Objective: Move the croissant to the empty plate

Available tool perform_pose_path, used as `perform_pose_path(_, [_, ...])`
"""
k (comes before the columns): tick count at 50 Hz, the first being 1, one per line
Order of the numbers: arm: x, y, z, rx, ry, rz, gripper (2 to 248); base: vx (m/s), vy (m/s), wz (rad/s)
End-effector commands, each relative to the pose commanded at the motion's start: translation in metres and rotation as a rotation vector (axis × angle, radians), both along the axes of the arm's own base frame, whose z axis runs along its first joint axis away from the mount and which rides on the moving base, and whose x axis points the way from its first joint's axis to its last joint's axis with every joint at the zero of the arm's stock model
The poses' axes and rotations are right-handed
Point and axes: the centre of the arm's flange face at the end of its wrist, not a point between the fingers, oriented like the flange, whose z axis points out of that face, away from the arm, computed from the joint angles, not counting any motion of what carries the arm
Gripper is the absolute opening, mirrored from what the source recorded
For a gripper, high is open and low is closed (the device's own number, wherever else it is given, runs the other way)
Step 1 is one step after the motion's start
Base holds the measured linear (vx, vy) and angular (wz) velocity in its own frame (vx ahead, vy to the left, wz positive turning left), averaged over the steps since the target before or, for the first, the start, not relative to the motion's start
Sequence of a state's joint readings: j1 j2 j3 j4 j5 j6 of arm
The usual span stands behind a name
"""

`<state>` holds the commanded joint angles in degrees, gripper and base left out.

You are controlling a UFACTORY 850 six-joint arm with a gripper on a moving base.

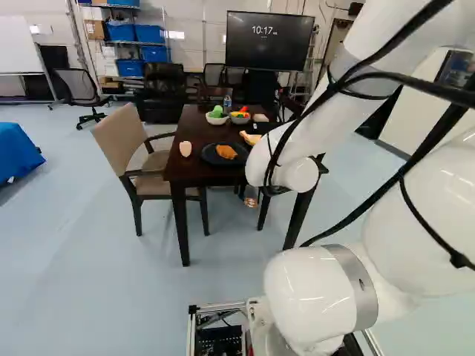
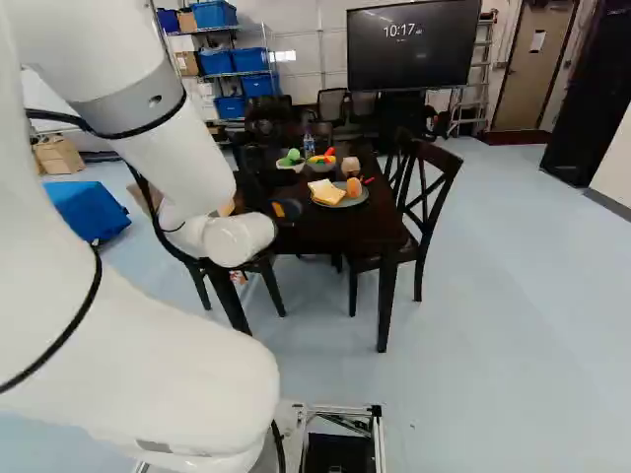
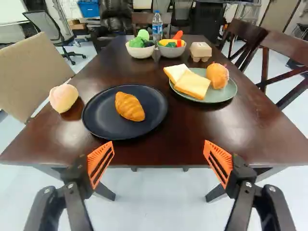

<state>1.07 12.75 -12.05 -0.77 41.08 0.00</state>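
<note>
Croissant (image 3: 130,107): golden brown and glossy, plump in the middle, narrower at its ends, with ridges curving across its top; it lies flat on the dark plate (image 3: 94,115), inside the rim, slantwise to the fingers.
Dark plate: round and low-rimmed, on the bench (image 3: 183,144) near its front edge, carrying only the croissant.
Fingers (image 2: 254,185): spread wide apart, nothing held between the orange pads (image 3: 100,163); the croissant sits ahead of them, out of touch.
Green plate (image 3: 219,99): just beside the dark plate, loaded with two bread slices (image 3: 192,85) and a round orange-brown food (image 3: 218,75).
Peach (image 3: 63,97): on the bench beside the dark plate, across from the green one.
Bowls: two at the far part of the bench, a cream one (image 3: 140,51) and a grey one (image 3: 171,51); their green, yellow and red contents overlap and are hard to sort.
Hidden parts: in the left base view the arm (image 1: 297,141) covers most of the green plate; in the right base view the croissant is hard to make out beside the arm.
</note>
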Motion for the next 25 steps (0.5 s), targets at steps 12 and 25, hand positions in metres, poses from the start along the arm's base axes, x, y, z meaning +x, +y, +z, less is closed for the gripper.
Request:
perform_pose_path(12, [-0.016,-0.003,-0.007,0.003,-0.036,-0.012,247,0.000,0.000,0.000])
perform_pose_path(25, [-0.029,-0.005,-0.013,0.005,-0.065,-0.022,247,0.000,0.000,0.000])
